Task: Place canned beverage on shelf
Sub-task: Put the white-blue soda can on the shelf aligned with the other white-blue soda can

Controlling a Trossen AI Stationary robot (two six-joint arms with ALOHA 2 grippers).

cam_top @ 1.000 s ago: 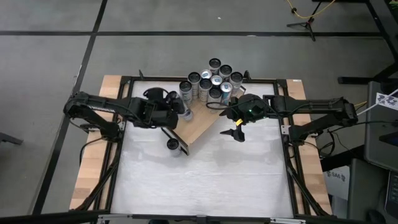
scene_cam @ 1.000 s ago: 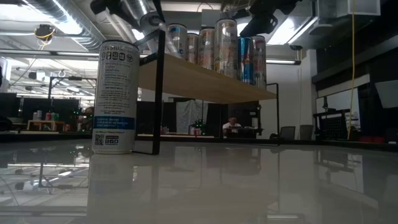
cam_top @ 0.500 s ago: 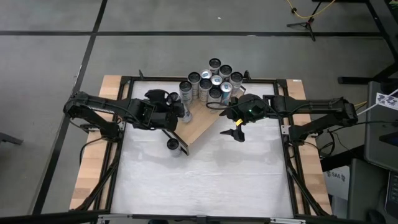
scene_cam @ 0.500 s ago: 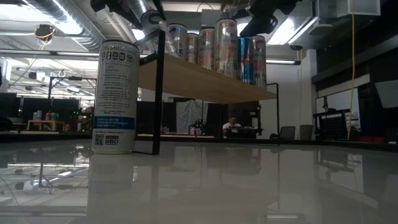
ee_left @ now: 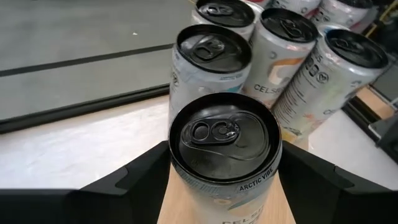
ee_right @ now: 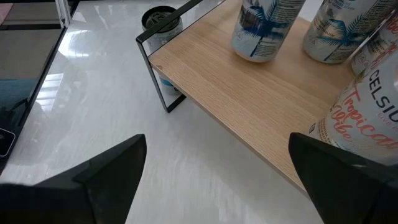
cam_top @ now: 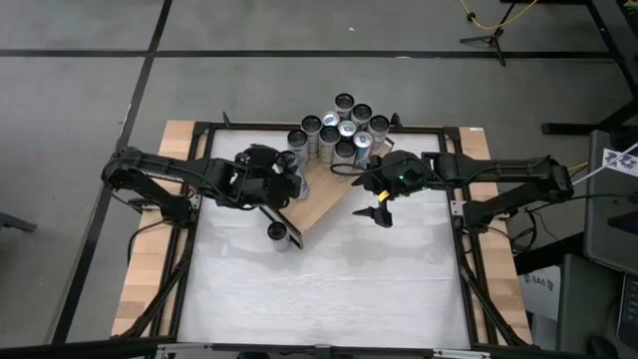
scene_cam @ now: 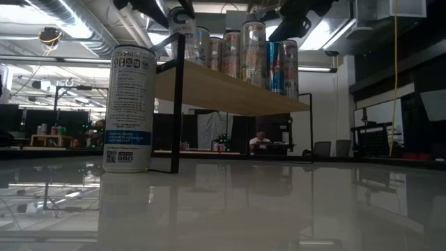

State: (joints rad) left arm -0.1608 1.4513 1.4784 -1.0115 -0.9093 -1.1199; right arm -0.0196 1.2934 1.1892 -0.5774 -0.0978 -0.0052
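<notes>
The left gripper (ee_left: 224,186) is pinching a cylindrical aluminium can (ee_left: 225,155) with a dark pull-tab lid, holding it upright over the shelf (cam_top: 321,195), a smooth light-brown wooden board with thin black metal frame ends. Just beyond it on the board, a tight cluster of glossy printed cans (cam_top: 339,130) is standing. Another can (scene_cam: 129,108) is standing on the white tabletop (cam_top: 329,289) beside the shelf's frame end. The right gripper (cam_top: 377,212) is hanging near the shelf's edge, fingers spread wide and empty.
</notes>
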